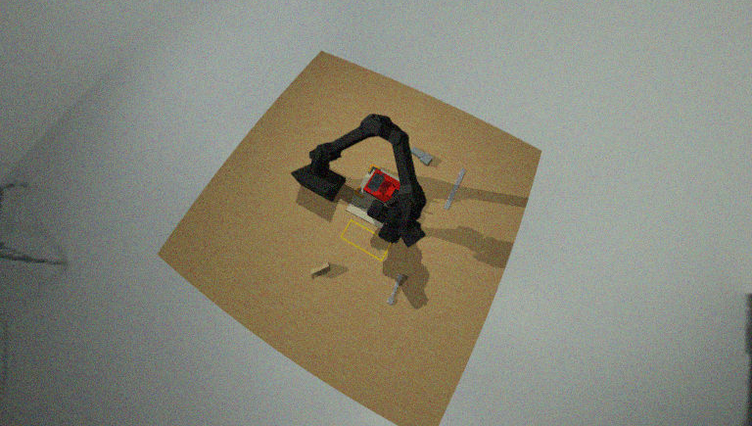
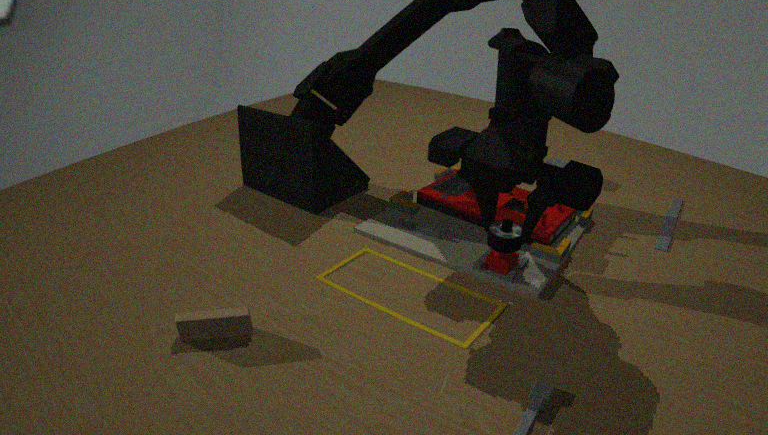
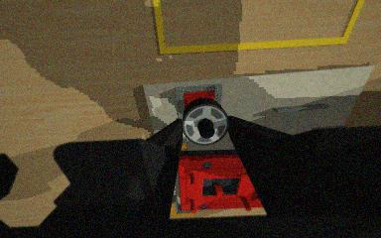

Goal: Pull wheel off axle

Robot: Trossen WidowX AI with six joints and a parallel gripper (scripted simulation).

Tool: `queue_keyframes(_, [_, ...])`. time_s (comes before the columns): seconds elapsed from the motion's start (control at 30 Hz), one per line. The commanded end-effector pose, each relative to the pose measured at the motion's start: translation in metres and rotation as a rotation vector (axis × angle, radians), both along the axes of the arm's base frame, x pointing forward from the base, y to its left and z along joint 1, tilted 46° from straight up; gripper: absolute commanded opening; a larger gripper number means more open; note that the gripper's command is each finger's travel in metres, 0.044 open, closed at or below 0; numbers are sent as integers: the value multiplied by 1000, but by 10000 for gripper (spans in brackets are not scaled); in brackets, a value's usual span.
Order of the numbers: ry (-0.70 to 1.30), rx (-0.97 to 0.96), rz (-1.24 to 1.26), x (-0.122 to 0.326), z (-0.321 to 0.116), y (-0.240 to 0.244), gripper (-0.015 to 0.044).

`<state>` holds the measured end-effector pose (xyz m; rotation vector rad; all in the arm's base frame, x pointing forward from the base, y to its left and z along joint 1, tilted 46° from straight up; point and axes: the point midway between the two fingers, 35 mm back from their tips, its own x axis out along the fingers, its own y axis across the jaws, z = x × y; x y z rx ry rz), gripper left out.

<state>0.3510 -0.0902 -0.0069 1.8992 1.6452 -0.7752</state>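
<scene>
The wheel (image 2: 502, 242) (image 3: 192, 124), a black tyre with a grey spoked rim, lies flat on the upright axle above a red block (image 2: 500, 263) (image 3: 198, 95). The dark axle end (image 2: 507, 225) (image 3: 206, 129) shows in its hub. My gripper (image 2: 505, 233) (image 3: 203, 122) is shut on the wheel, one finger on each side. In the top view the arm hides the wheel. The marked area, a yellow outline (image 1: 361, 248) (image 2: 391, 312) (image 3: 198, 50), lies on the table beside the grey base plate (image 1: 362, 213) (image 2: 396, 237) (image 3: 317, 81).
A red chassis part (image 1: 374, 191) (image 2: 453, 198) (image 3: 223, 164) sits between orange corner pieces on the plate, close behind the fingers. A wooden block (image 1: 320, 269) (image 2: 214, 328) lies beyond the marked area. Grey bars (image 1: 454, 188) (image 1: 396, 290) (image 2: 670, 225) and a grey piece (image 1: 424, 156) lie farther out.
</scene>
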Motion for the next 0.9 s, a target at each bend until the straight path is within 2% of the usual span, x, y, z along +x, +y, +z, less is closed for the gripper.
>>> queue_keyframes(0.0, [-2,-4,-17,-2,6,-9,0])
queue_keyframes(0.87, [-2,-4,-18,-3,12,-15,0])
